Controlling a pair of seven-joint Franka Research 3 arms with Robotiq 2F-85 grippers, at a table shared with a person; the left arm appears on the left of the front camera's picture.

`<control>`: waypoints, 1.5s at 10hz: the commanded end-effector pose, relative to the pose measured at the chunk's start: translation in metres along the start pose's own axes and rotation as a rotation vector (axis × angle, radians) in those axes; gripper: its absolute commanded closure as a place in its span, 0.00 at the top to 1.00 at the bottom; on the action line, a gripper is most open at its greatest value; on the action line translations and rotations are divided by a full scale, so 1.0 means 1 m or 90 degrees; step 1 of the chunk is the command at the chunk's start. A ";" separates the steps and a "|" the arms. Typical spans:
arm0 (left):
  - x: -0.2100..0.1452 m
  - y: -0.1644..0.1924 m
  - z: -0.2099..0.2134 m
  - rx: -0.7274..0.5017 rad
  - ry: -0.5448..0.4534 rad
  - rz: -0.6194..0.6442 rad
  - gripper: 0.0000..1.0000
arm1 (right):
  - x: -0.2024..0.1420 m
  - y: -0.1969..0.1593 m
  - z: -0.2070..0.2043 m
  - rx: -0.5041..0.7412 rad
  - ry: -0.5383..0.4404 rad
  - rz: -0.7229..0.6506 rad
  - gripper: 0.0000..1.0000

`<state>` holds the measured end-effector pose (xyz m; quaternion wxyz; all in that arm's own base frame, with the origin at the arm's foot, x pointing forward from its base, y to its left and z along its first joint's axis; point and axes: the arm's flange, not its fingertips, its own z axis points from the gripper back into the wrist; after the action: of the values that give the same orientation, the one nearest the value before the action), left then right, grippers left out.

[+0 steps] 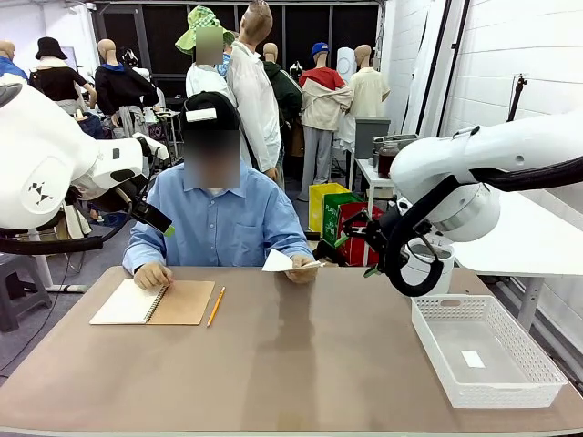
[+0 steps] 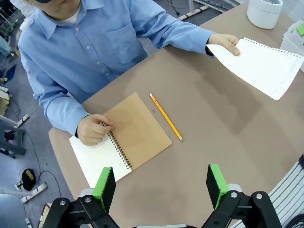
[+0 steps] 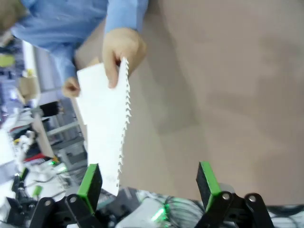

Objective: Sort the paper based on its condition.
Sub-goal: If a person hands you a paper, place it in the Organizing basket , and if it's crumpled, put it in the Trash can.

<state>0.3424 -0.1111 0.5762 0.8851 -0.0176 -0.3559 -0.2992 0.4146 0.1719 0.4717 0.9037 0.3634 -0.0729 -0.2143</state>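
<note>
Across the table, the person's hand (image 3: 121,50) holds out one white sheet of paper (image 1: 281,261) with a torn, perforated edge. My right gripper (image 1: 353,255) hangs open just right of that sheet. In the right wrist view the paper (image 3: 107,128) reaches down toward the left green pad, while the right gripper (image 3: 148,183) has nothing between its fingers. My left gripper (image 1: 164,223) is raised at the far left, above the person's other arm. In its own view the left gripper (image 2: 160,190) is open and bare, high over the table, with the paper (image 2: 259,66) far off at the upper right.
An open spiral notebook (image 1: 153,302) with a tan cover lies at the left under the person's hand, a yellow pencil (image 1: 216,306) beside it. A white mesh basket (image 1: 510,393) sits at the right with a small white scrap inside. A white round container (image 1: 428,264) stands behind it.
</note>
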 end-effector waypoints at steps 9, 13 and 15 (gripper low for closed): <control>0.000 0.001 0.001 0.000 -0.001 0.001 1.00 | -0.006 -0.044 -0.073 0.224 0.089 -0.213 1.00; 0.000 0.001 0.001 0.000 -0.001 0.001 1.00 | 0.004 -0.042 -0.083 0.248 0.102 -0.217 1.00; 0.000 0.001 0.001 0.000 -0.001 0.001 1.00 | 0.009 -0.040 -0.085 0.261 0.105 -0.222 1.00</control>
<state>0.3424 -0.1111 0.5762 0.8851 -0.0176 -0.3559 -0.2992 0.4284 0.1902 0.3898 0.7742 0.5434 0.0290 -0.3233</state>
